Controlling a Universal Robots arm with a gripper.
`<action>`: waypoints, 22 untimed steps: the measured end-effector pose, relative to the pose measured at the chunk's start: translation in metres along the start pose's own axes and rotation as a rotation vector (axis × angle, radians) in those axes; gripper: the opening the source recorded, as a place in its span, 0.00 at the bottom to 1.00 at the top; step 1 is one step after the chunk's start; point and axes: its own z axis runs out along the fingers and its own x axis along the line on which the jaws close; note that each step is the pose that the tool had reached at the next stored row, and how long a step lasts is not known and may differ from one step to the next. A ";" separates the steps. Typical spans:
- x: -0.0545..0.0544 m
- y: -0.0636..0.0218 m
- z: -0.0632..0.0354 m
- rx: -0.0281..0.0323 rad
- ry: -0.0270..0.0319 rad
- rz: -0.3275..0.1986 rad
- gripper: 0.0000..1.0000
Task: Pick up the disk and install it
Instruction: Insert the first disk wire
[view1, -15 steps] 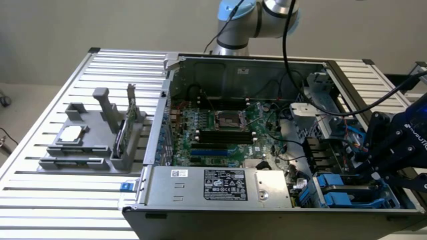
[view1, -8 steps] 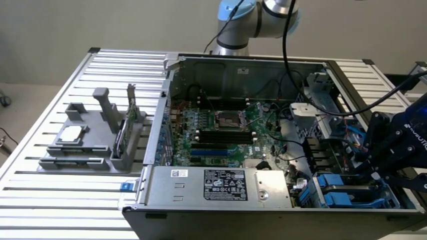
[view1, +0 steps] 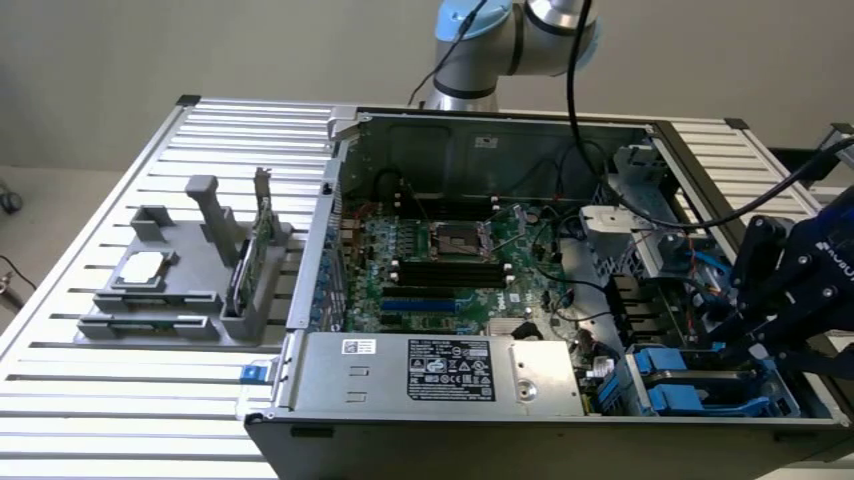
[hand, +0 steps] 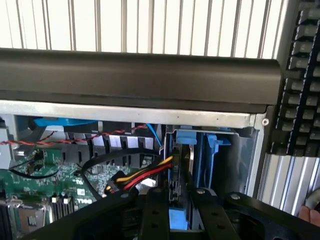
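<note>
The open computer case (view1: 534, 300) lies on a slatted metal table (view1: 107, 400), and everything here is placed from that case. The gripper (view1: 763, 345) hangs over the case's corner at the exterior view's right, near the front wall, just above the blue drive bay (view1: 694, 385). In the wrist view the gripper (hand: 177, 200) sits low over the bay, its black fingers (hand: 210, 210) either side of a narrow slot. They stand slightly apart; whether they pinch anything cannot be told.

The disk (hand: 179, 217) shows as a blue-edged block between the fingers, standing on edge down in the bay, with the blue carrier walls (hand: 205, 150) close beside it. Room there is tight: the case's metal rim (hand: 150, 116) runs just beyond the bay, and a bundle of red, yellow and black wires (hand: 142, 175) crosses right next to the slot.

The middle of the case is more open, floored by the green circuit board (view1: 441, 260), with the silver power supply (view1: 441, 370) along the front edge. Outside the case, toward the exterior view's left, a grey holder (view1: 187, 280) sits well apart on the table.
</note>
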 end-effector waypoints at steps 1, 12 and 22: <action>0.000 -0.0007 -0.0045 0.0000 0.0002 0.000 0.25; 0.003 -0.0095 -0.0484 0.0001 0.0004 0.000 0.25; 0.016 -0.0338 -0.0432 -0.0307 -0.0018 -0.001 0.25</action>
